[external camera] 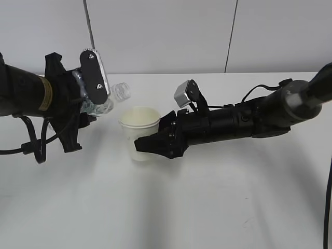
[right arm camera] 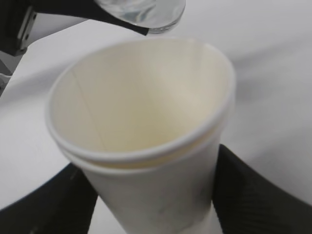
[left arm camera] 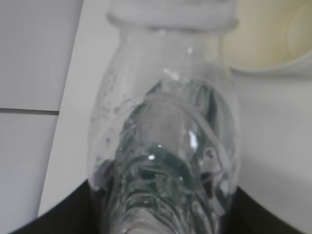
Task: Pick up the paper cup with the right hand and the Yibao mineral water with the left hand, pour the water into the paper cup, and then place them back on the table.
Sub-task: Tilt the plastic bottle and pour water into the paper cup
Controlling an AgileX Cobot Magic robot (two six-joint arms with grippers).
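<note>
The cream-white paper cup [external camera: 139,132] stands upright at the table's middle, held by my right gripper [external camera: 150,145], whose black jaws close on its lower wall; it fills the right wrist view [right arm camera: 146,146], and I cannot tell if any water is inside. My left gripper [external camera: 85,111] is shut on the clear Yibao mineral water bottle [external camera: 106,101], tilted with its open mouth pointing right, just left of and above the cup's rim. The bottle [left arm camera: 165,136] fills the left wrist view, with the cup's rim [left arm camera: 273,53] beyond its mouth. The bottle's mouth [right arm camera: 146,12] hangs over the cup's far edge.
The white table [external camera: 207,197] spreads in front of and around both arms. A grey panelled wall [external camera: 166,31] stands behind it. A black cable [external camera: 328,202] hangs at the right edge, and another loops under the left arm [external camera: 31,148].
</note>
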